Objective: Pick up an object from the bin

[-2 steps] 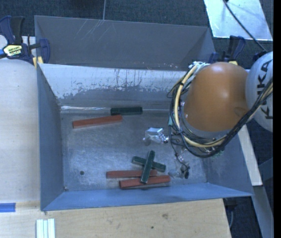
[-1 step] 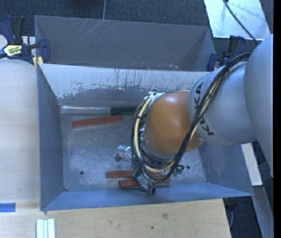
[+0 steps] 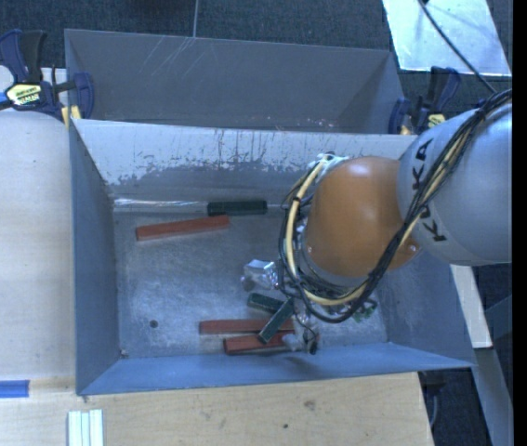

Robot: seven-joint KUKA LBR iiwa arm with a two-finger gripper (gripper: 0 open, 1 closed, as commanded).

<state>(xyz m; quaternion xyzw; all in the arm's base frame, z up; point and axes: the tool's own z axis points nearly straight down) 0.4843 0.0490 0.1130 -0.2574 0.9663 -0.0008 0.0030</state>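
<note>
My gripper (image 3: 278,318) reaches down under the orange dome at the bin's front, right of the middle. Its dark lower end stands right over two red-brown flat bars. One bar (image 3: 235,326) lies lengthwise on the floor; the other (image 3: 254,344) lies just in front of it, against the front wall. The gripper's tip touches or overlaps the right ends of both bars. A small shiny metal piece (image 3: 260,271) lies just left of the gripper, a little further back.
A third red-brown bar (image 3: 181,229) lies at the back left of the floor. A black stick (image 3: 237,208) rests along the foot of the back wall. The arm and its dome cover the bin's right side.
</note>
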